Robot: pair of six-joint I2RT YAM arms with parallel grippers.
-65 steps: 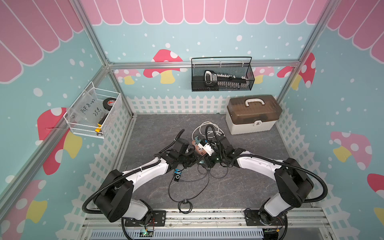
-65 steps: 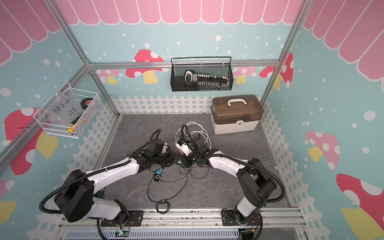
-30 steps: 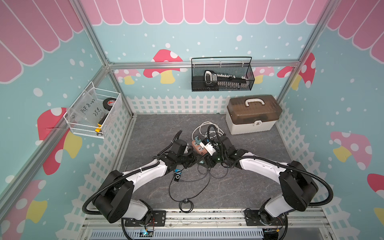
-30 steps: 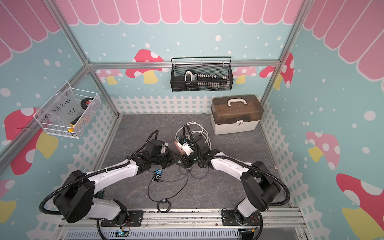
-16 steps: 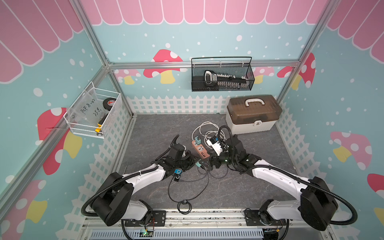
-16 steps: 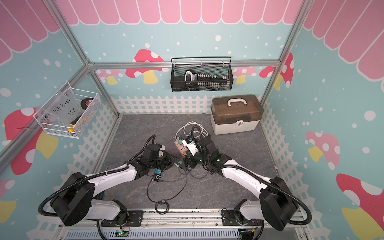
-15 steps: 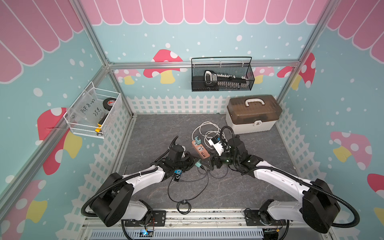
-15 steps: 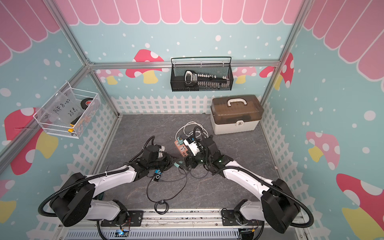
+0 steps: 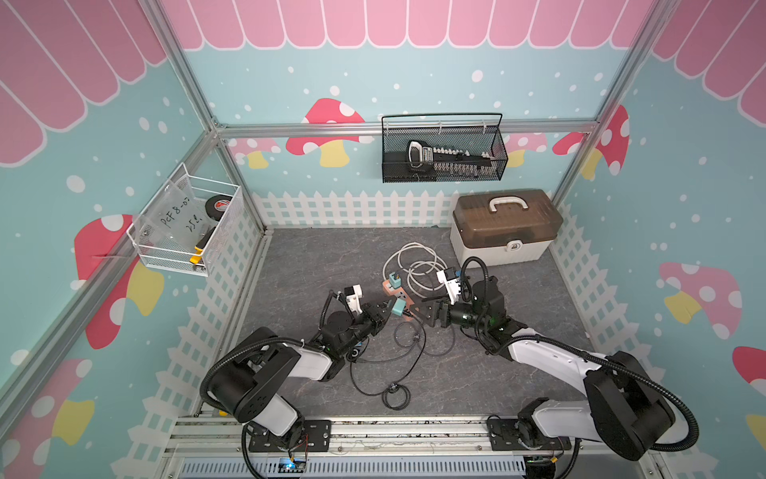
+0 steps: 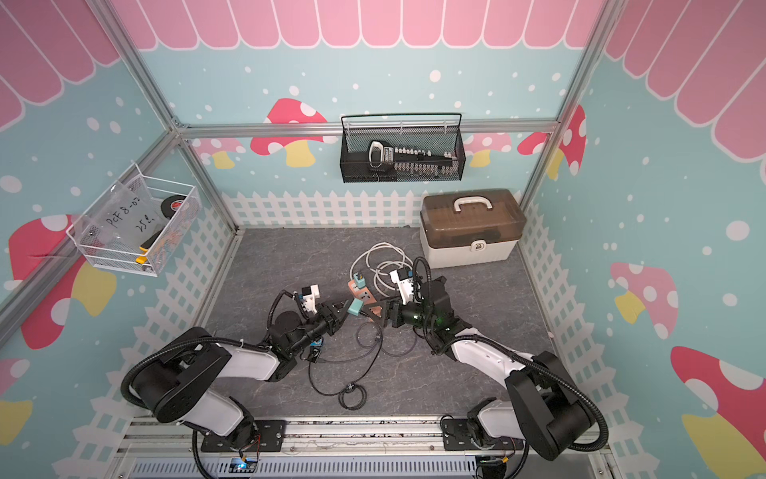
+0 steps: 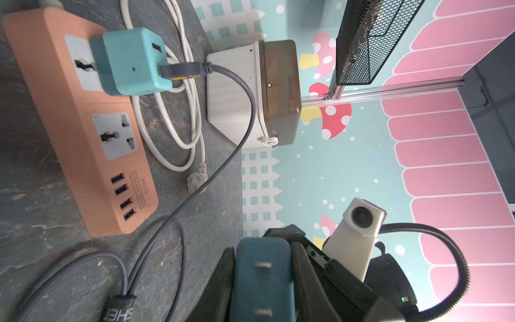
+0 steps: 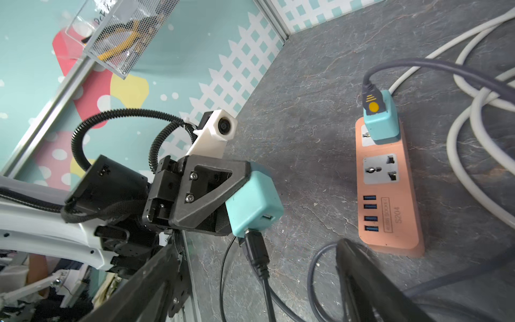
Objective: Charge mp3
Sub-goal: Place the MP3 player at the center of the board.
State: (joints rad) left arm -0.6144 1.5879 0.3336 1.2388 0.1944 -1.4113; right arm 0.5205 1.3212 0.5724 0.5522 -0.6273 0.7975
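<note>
Two grippers are closing in from opposite sides on the orange power strip [image 11: 78, 111] as I am working to get the mp3 player charging. My left gripper [image 9: 386, 312] is clamping a teal charger cube [image 12: 253, 206] by its sides, jaws shut tight on it. The cube's two flat prongs [image 11: 263, 264] are facing up toward that arm's wrist camera. A black cable [image 12: 256, 256], plugged into the opposite face, is hanging below the jaws. I judge the side grip is there to leave both the prong face and the cable face clear. As held, though, the prongs are pointing away from the mat [image 9: 311, 269], so the cube is going to need rolling over before it can go in. The strip's free socket [image 11: 115, 136] is lying ahead of the left jaws, apart from the cube. A second teal cube [image 11: 128, 61] is filling the socket beyond it and feeding a grey cable [image 11: 245, 111]. My right gripper [image 9: 425, 312] is hovering with its jaws wide apart and gripping nothing, facing the left jaws across the strip's USB end. I am reading that as readiness either to pin the light strip down or to help turn the cube. The mp3 player [image 9: 357, 351] is lying on the mat behind the left jaws, tucked under the left wrist and partly hidden. I cannot tell whether the black cable is reaching it.
</note>
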